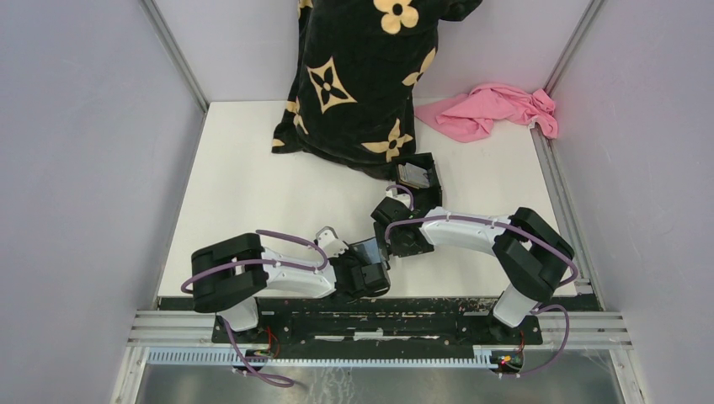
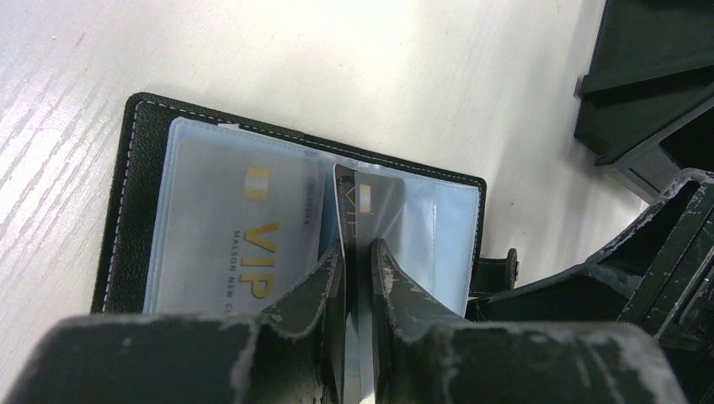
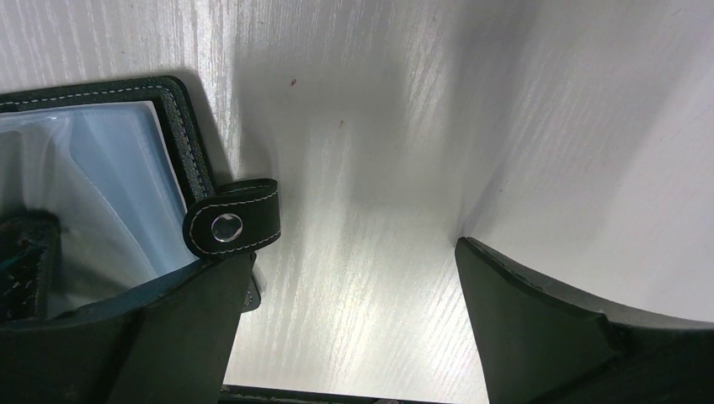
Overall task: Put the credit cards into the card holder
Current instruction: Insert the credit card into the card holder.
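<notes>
Fingers of the left arm [image 2: 316, 290] are clamping a dark plastic card [image 2: 375, 198] on edge over the open black stitched-leather card holder [image 2: 139, 168] on the white worktop [image 2: 337, 67] (a pale VIP card [image 2: 244, 240] is sitting in its pocket); right fingers [image 3: 539, 328] are gaping wide beside it.

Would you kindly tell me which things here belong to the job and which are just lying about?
Job: black folding leather card holder; whitish VIP plastic card; dark plastic card; left gripper.
Lying about: crumpled pink cloth; black flower-patterned fabric; black shallow tray.
</notes>
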### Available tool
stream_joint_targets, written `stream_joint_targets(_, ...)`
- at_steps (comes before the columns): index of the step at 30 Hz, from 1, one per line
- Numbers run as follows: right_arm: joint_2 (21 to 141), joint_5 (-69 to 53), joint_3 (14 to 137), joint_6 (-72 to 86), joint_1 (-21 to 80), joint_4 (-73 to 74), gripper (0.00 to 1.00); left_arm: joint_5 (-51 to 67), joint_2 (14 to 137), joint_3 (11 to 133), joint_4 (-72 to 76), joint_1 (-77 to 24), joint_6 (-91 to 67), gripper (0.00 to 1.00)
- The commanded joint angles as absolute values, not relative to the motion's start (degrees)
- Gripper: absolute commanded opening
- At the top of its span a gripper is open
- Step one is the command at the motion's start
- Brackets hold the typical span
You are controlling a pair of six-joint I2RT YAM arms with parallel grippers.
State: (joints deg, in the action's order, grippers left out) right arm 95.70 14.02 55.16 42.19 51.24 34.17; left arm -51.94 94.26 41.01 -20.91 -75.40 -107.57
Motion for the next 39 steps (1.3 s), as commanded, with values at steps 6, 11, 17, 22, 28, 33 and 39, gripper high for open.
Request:
stream_joint_targets(6, 96.91, 12.74, 54.33, 43.07, 51.50, 31.33, 1.00, -33.38, 97.98, 37.35, -27.72, -77.18, -103.70, 0.16)
stream_joint_targets(11, 96.89, 12.82, 54.47, 42.76, 51.50, 31.47, 1.00, -33.31, 97.67, 36.83, -27.77, -77.69, -105.22, 0.25)
stream_joint_targets(17, 97.47, 12.57, 54.41, 42.68, 51.51, 31.30, 0.99, -37.49, 93.01, 34.80, -25.20, -78.55, -105.05, 0.59)
stream_joint_targets(22, 97.61, 12.36, 54.39, 42.52, 51.50, 31.19, 1.00, -39.01, 88.94, 32.80, -23.57, -78.62, -104.37, 0.63)
stream_joint_targets(28, 97.91, 12.13, 54.75, 42.46, 51.50, 31.04, 1.00, -37.18, 88.33, 31.54, -23.55, -78.65, -104.45, 0.64)
stream_joint_targets(33, 97.54, 12.04, 54.69, 42.56, 51.50, 31.02, 0.99, -34.99, 89.55, 31.06, -24.01, -79.34, -105.76, 0.64)
stream_joint_targets(39, 96.81, 12.60, 54.42, 42.37, 51.51, 31.33, 1.00, -33.25, 89.91, 32.44, -30.25, -80.83, -109.80, 0.66)
